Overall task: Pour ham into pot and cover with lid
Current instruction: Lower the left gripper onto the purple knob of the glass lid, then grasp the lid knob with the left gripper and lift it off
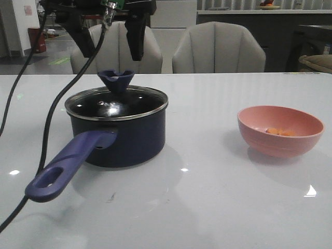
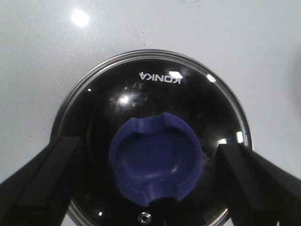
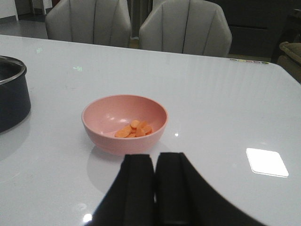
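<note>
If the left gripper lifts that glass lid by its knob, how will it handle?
Probably rigid and fairly heavy: the lid is glass with a steel rim. The flared knob should resist slipping downward through the open left gripper once closed. Likely fragile if dropped.

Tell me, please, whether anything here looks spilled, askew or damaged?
Nothing stands out. The lid sits level on the pot, and the ham lies inside the pink bowl, none on the table.
</note>
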